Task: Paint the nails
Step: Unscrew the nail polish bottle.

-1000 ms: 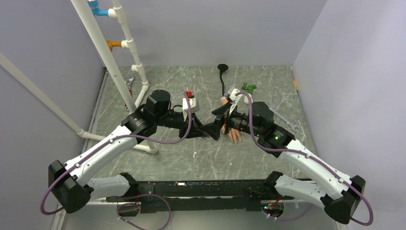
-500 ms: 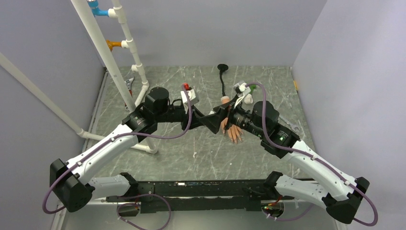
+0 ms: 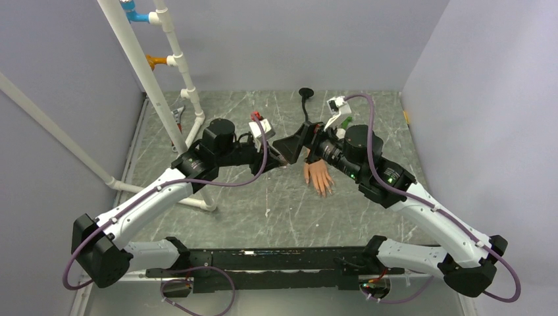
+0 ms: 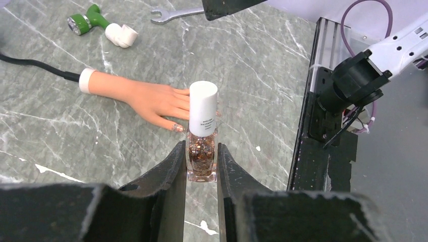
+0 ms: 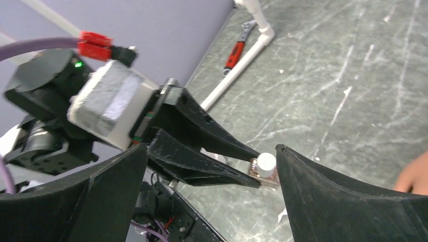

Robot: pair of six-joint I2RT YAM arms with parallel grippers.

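Peach mannequin hand [image 4: 146, 98] with white cuff [image 4: 87, 80], on a grey-green table [image 4: 262, 75] that was veined in white like marble. Brown glitter flecked one of the nails [image 4: 177, 127]. The bottle [image 4: 202, 164] was white-capped, its contents speckled brown and gold. The left gripper [image 4: 201, 151] was black. At 11 o'clock, a green-and-white fitting [image 4: 96, 20]; at 1 o'clock, a purple cable [image 4: 363, 7].

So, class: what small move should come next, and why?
Probably the open right gripper should ease around the white cap and close on it: the left gripper clamps the polish bottle, still capped, so no brush is free yet for the nails of the mannequin hand.
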